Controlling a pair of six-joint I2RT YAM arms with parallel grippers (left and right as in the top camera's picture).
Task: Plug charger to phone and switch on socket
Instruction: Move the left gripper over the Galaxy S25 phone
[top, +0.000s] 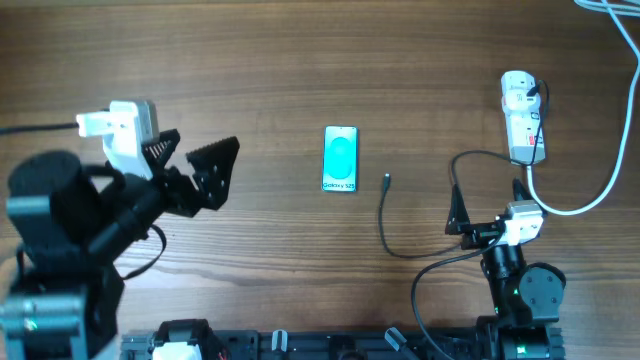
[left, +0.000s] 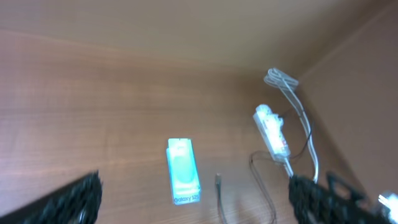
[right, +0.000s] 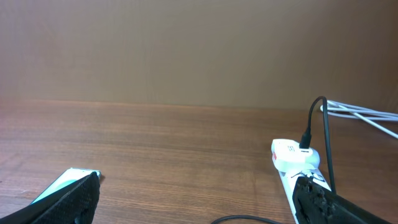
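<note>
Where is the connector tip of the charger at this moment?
In the overhead view, the charger tip lies on the table just right of the phone, beside its Galaxy S25 end, unplugged.

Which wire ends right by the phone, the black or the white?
The thin black charger cable: its small tip lies loose beside the phone. The thick white cord leaves the socket and runs away from the phone.
</note>
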